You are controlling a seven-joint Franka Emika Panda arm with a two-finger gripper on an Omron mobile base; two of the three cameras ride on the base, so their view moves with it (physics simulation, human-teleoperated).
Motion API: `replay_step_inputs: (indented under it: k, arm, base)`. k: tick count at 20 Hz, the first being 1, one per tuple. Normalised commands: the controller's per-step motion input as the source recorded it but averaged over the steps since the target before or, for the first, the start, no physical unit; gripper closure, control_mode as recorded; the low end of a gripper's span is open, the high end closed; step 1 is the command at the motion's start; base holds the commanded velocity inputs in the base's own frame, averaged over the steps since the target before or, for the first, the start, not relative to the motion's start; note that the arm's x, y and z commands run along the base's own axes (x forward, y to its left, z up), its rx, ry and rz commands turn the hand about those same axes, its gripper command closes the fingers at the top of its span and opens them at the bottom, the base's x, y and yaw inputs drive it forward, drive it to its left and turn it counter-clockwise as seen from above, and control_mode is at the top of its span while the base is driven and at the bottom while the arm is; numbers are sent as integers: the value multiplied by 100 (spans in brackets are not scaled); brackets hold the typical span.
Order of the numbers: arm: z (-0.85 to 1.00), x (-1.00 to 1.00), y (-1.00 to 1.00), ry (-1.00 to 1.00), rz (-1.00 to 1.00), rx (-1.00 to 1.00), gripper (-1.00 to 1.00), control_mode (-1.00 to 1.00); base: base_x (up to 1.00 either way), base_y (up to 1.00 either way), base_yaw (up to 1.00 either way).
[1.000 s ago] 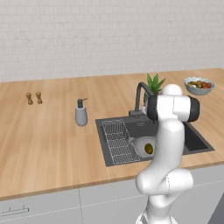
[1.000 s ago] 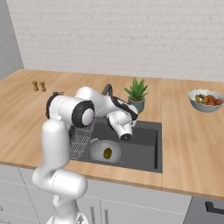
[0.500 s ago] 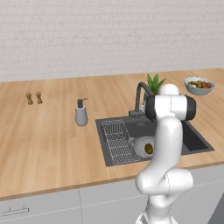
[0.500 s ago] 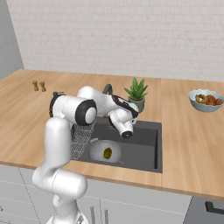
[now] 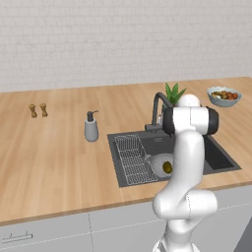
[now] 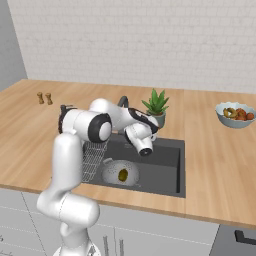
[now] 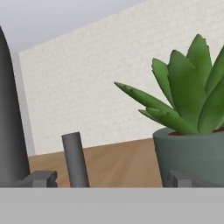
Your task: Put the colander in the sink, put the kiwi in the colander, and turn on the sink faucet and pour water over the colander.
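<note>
- White brick wall ran behind the wooden table, and we took the sink sunk into that table as our landmark.
- We saw the colander resting on the floor of the sink, at its front, just beside the wire rack.
- We saw the kiwi lying inside the colander.
- We found the sink faucet rising from the back edge of the sink, its arched spout reaching over the basin.
- We saw the pincer standing wide with nothing between its tips, held above the sink near the faucet; the hand view looked toward the potted plant behind the sink.
- We noted a soap dispenser left of the sink, two small shakers farther left, and a fruit bowl well to the right of the sink.
</note>
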Motion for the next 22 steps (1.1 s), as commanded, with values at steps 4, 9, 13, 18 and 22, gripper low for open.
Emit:
replay_step_inputs:
  k: [4,9,13,18,22]
  arm:
    - [0,21,0,0,0,0,-100,-100]
    - [0,15,0,0,0,0,-100,-100]
    - [0,2,0,0,0,0,-100,-100]
    - [0,0,-24,0,0,0,-100,-100]
    - [0,0,-66,0,0,0,-100,-100]
  base:
    - [0,0,0]
    - [0,0,0]
    - [0,0,0]
    - [0,0,0]
    - [0,0,0]
